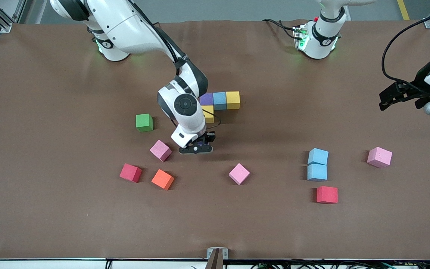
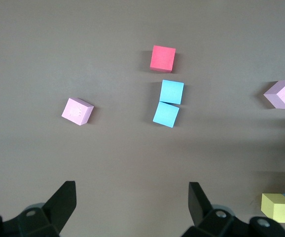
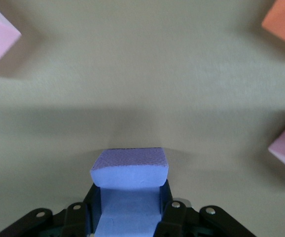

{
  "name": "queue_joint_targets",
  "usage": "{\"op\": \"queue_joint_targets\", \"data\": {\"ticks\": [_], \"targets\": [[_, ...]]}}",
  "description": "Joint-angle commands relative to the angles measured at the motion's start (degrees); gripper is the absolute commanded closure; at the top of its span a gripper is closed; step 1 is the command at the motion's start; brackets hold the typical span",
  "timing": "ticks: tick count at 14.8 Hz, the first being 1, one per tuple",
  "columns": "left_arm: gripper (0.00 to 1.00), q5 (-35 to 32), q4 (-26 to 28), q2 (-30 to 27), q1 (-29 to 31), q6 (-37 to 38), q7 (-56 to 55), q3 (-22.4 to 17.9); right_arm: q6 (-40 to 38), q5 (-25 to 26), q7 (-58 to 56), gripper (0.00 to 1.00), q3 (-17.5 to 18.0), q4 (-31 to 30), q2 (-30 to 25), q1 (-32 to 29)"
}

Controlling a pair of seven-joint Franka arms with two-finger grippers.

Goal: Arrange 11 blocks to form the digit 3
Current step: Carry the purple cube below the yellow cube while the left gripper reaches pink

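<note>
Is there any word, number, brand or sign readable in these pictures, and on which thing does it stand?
None can be read.
Blocks, such as the red block: plain faces, no text.
Right arm's round joint cap: a mark, too small to read.

A brown table [image 1: 50, 209] carries loose cubes. Relative to the orange cube [image 1: 162, 179]: a red cube [image 1: 130, 172] lies just beside it, a pink cube [image 1: 160, 150] and a green cube [image 1: 144, 122] farther from the front camera. A four-cube cluster [image 1: 220, 102] lies farther still.
</note>
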State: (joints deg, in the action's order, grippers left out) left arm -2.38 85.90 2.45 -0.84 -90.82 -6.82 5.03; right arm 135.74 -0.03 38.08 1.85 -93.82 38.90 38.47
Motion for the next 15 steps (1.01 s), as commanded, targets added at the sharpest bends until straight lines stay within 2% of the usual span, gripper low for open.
{"op": "queue_joint_targets", "data": {"ticks": [1, 8, 15], "targets": [[0.0, -0.35, -0.47, -0.78, 0.05, 0.9, -0.38, 0.07, 1.37, -0.76, 3.75, 0.8, 0.09, -4.79, -3.48, 1.52], [0.0, -0.35, -0.38, 0.45, -0.22, 0.38, -0.47, 0.16, 1.37, -0.67, 7.1, 0.8, 0.0, -6.72, -3.92, 3.45], [0.0, -0.35, -0.2, 5.89, -1.01, -1.72, -0.65, 0.69, 1.37, -0.5, 7.89, 0.8, -0.09, -8.39, -5.06, 3.98]]}}
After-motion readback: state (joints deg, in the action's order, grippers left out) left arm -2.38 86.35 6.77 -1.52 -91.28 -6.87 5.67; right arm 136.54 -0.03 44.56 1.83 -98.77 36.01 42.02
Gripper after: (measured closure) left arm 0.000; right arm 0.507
